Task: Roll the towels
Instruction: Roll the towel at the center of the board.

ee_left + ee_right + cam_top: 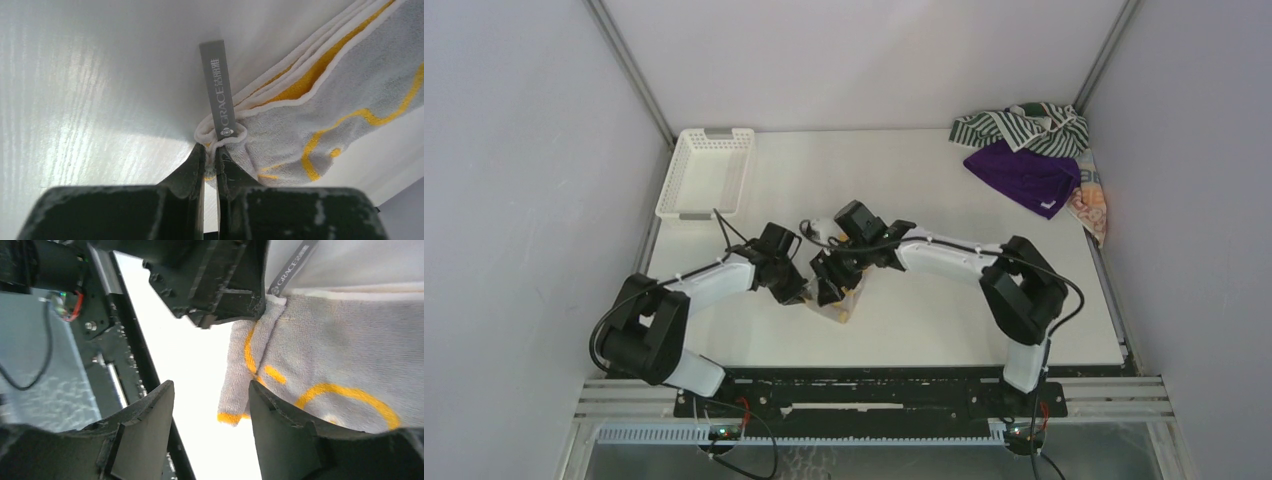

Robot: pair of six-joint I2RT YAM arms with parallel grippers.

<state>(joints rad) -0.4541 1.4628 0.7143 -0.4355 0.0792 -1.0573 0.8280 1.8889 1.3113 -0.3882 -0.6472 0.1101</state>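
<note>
The yellow-and-white towel lies folded in the middle of the table, mostly hidden under both grippers in the top view. My left gripper is shut on the towel's corner, right at its grey label. In the right wrist view my right gripper is open, its jaws wide apart. The same towel has a yellow-edged corner hanging beside the right finger. A green-and-white striped towel, a purple towel and an orange patterned towel lie heaped at the back right.
A white lattice basket stands at the back left of the table. The two grippers sit close together, almost touching. Grey walls close in the table on three sides.
</note>
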